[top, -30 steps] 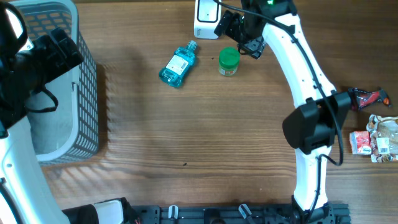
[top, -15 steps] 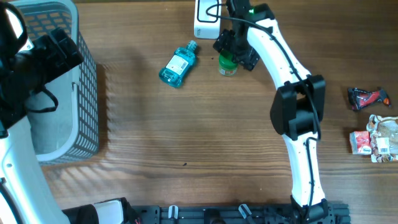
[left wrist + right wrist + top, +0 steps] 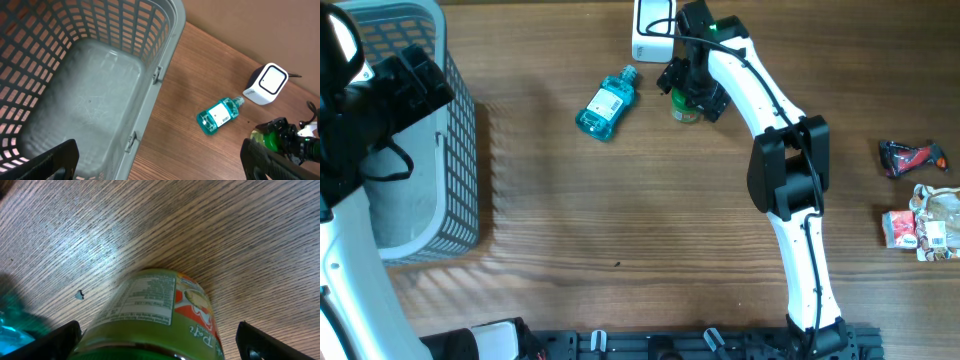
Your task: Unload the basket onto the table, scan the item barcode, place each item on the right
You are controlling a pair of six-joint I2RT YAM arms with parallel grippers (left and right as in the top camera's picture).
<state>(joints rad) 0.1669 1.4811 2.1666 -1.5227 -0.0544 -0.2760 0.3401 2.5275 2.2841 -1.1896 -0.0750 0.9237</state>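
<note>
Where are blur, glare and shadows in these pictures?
Right wrist view: the green jar is so near that its lower edge blurs, the blue bottle is a smear, and the table shines at upper left. Overhead view: the basket throws a striped shadow onto it.

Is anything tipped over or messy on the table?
Yes. The blue mouthwash bottle lies on its side near the white scanner, not standing up. A few snack packets sit in a loose heap at the far right. Nothing looks spilled.
</note>
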